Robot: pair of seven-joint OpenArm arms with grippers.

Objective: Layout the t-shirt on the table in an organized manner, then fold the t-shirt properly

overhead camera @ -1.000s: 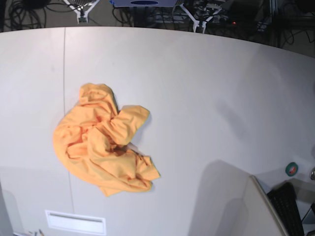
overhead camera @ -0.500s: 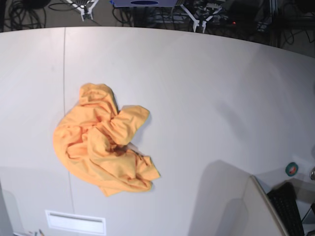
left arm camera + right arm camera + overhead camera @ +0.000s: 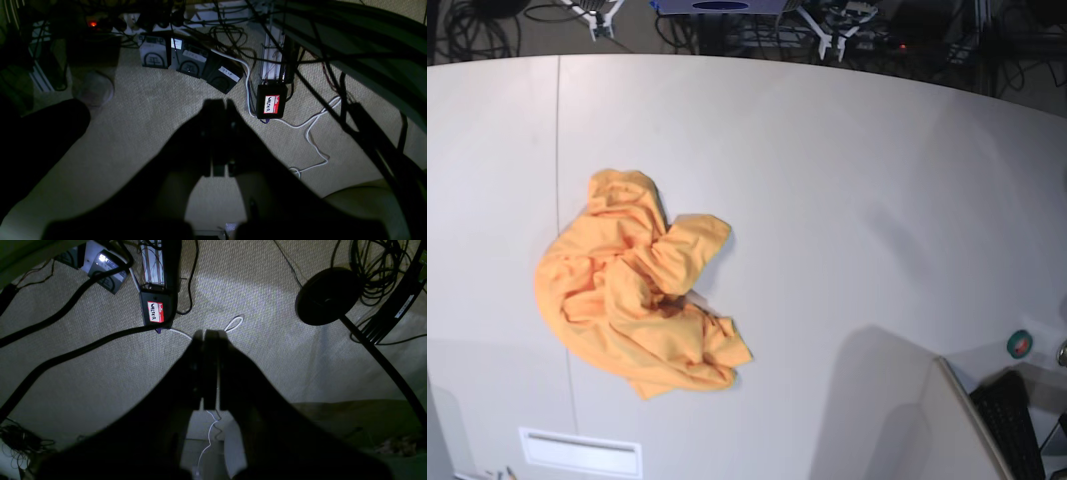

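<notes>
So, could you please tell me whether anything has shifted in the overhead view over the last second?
Only the grippers at the top edge shifted slightly. The orange t-shirt lies in the same crumpled heap on the white table, overlapping the dark seam line. Neither arm has come over the table; both wrist views face the carpeted floor, with the left end effector and right end effector shut on nothing.

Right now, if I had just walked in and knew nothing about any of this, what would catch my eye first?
The crumpled orange t-shirt would grab you first, a bright heap on the left part of the wide white table, not spread out at all. Next, both wrist views look down at carpet with tangled cables: the left gripper and right gripper are dark silhouettes, jaws shut, holding nothing, nowhere near the shirt.
</notes>
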